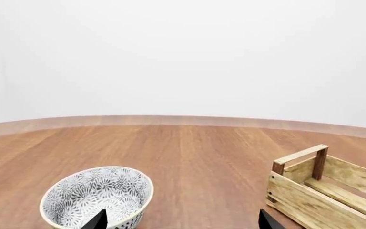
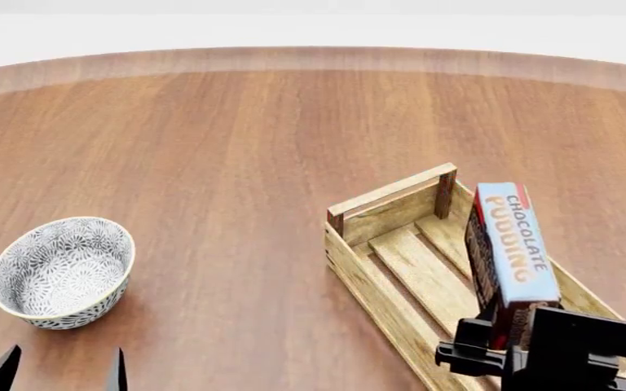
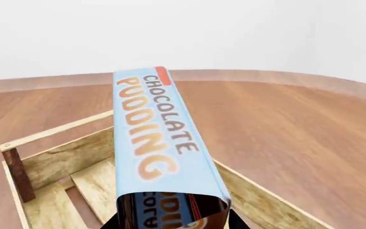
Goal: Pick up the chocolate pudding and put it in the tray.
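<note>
The chocolate pudding point(image 2: 512, 244) is a carton with a light-blue top and orange lettering. My right gripper point(image 2: 500, 338) is shut on its near end and holds it over the tray point(image 2: 390, 287), a light-wood slatted crate. In the right wrist view the pudding point(image 3: 157, 138) fills the middle, with the tray point(image 3: 62, 157) below and around it. My left gripper point(image 2: 61, 368) is open and empty at the near left, just in front of the bowl. In the left wrist view its fingertips point(image 1: 97, 220) stand wide apart, and the tray's end point(image 1: 304, 186) shows beyond them.
A grey-white patterned bowl point(image 2: 63, 270) stands at the near left of the round wooden table point(image 2: 237, 147); it also shows in the left wrist view point(image 1: 97, 195). The table's far edge curves across the back.
</note>
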